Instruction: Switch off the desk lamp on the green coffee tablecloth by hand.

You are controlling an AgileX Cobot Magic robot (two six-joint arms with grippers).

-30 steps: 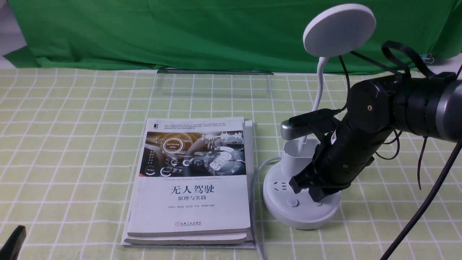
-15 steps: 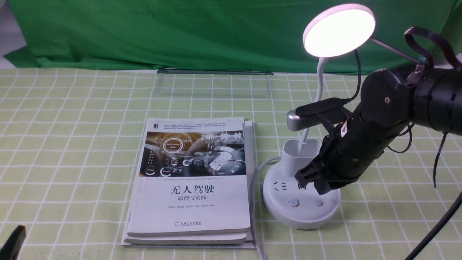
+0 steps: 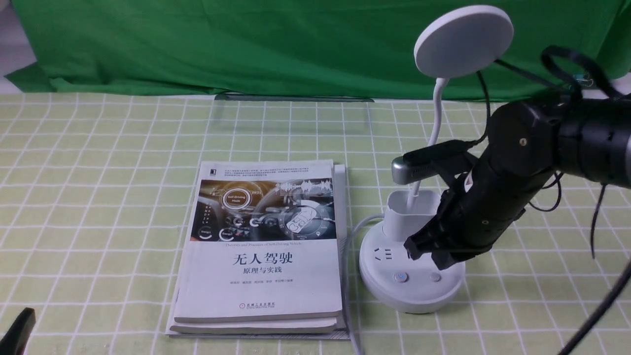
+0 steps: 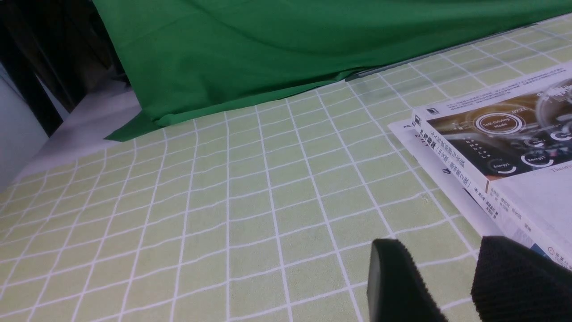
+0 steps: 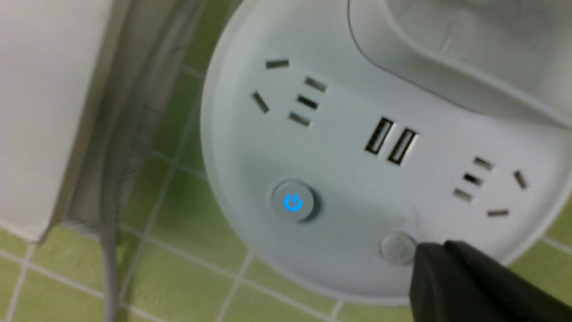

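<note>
The white desk lamp stands on the green coffee tablecloth (image 3: 98,197) at the right. Its disc head (image 3: 463,42) is dark. Its round base (image 3: 389,291) carries a blue-lit power button (image 3: 401,277) and a plain button (image 3: 434,276). My right gripper (image 3: 431,256) is shut and empty, its tip just above the plain button. In the right wrist view the shut tip (image 5: 431,257) sits at the edge of the plain button (image 5: 397,247), beside the blue-lit button (image 5: 293,202). My left gripper (image 4: 440,268) is open and empty, low over the cloth at the near left (image 3: 17,333).
Two stacked books (image 3: 261,246) lie left of the lamp base, and show in the left wrist view (image 4: 500,147). A grey cable (image 3: 351,241) runs between books and base towards the front edge. A dark green backdrop (image 3: 246,44) hangs behind.
The lamp head was dark a second ago, lit half a second ago, and is dark now. My right gripper lifted off the plain button, then dipped slightly over it.
</note>
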